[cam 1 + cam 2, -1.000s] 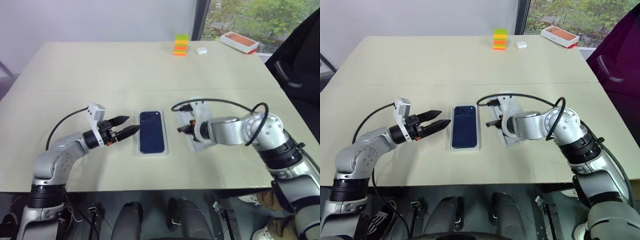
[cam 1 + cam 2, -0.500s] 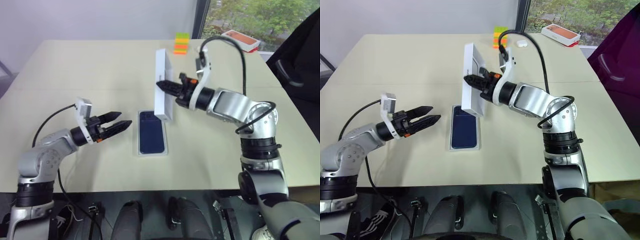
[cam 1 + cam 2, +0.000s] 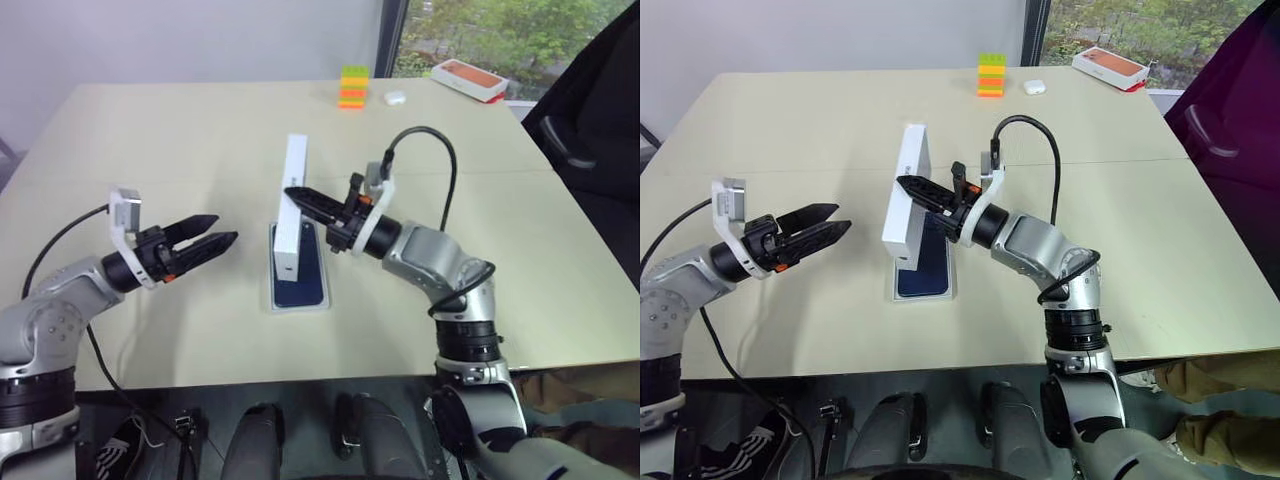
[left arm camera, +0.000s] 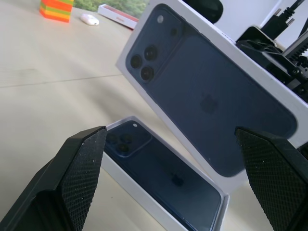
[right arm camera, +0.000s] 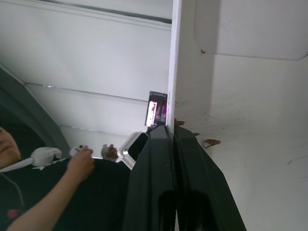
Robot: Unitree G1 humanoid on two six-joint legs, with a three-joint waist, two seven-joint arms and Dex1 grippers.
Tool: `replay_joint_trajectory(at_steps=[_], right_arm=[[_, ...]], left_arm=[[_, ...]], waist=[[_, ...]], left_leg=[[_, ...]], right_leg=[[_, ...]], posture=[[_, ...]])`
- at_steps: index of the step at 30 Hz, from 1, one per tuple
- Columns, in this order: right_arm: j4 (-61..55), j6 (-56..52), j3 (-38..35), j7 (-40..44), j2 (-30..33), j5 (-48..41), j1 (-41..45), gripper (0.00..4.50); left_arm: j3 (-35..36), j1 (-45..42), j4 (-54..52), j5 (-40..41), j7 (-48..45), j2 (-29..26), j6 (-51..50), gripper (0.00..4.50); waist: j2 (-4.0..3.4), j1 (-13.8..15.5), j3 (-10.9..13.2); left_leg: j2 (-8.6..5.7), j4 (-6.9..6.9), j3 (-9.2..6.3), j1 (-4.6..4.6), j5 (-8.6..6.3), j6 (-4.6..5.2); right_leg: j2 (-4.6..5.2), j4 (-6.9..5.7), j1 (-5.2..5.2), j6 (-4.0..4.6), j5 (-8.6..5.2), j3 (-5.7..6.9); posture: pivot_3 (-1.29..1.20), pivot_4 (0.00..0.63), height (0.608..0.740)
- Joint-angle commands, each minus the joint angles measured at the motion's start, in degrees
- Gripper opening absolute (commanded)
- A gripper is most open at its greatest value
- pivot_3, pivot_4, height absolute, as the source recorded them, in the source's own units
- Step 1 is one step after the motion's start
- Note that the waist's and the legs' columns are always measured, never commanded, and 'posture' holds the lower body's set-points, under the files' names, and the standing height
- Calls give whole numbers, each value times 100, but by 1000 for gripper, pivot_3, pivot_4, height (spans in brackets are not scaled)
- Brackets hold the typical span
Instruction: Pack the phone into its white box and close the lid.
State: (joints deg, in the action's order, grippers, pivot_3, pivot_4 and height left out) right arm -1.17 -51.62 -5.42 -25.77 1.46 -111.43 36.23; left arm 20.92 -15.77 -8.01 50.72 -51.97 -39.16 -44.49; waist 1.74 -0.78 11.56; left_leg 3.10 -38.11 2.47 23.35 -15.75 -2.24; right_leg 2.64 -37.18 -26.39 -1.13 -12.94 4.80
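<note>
While the phone (image 3: 301, 266) lies flat in the white box (image 3: 272, 300) near the middle of the table (image 3: 150, 140), a bit toward the front edge, the lid (image 3: 291, 205) is up in the air right above it. The phone is dark blue and its little camera lenses sit at the end that faces the far edge of the table.

The right gripper (image 3: 300, 196) holds the lid. Its two black fingers are pressed tight together on the lid's thin side wall, as the right wrist view shows. The lid stands on its edge, tipped a little, not flat. Its lower end hangs just over the box, and whether it touches the box cannot be told. The printed side with the blue phone picture faces the robot's left side. The plain white inside faces the right arm.

The left gripper (image 3: 210, 240) is off to the left of the box, a little above the table. Its fingers are spread wide and hold nothing. They point at the box and the lid.

Near the far edge of the table stand some colored blocks (image 3: 352, 87). Beside them lies a small white case (image 3: 396, 98). A white box with an orange top (image 3: 469, 79) sits at the far right corner.
</note>
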Motion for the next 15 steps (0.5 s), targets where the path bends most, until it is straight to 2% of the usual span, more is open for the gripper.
replay_joint_trajectory(at_steps=[1,10,15], right_arm=[[-281,-10,5,128,-323,-157,-103,22],[122,-226,529,873,-450,-96,-471,22],[472,-188,539,1184,-493,23,-458,22]], left_arm=[[108,19,-211,82,16,-25,93,4500],[225,224,-302,73,-165,-233,151,4500],[339,472,-377,56,-230,-309,240,4500]], waist=[[0,-3,0],[0,-5,0],[0,-10,0]], left_leg=[[1,0,0,0,0,0],[1,0,5,-1,0,0],[5,0,5,-5,0,0]], right_leg=[[-1,0,0,0,0,0],[1,-1,0,0,0,-5],[-4,-2,2,1,1,-5]], posture=[[0,150,740],[0,150,740],[0,150,740]])
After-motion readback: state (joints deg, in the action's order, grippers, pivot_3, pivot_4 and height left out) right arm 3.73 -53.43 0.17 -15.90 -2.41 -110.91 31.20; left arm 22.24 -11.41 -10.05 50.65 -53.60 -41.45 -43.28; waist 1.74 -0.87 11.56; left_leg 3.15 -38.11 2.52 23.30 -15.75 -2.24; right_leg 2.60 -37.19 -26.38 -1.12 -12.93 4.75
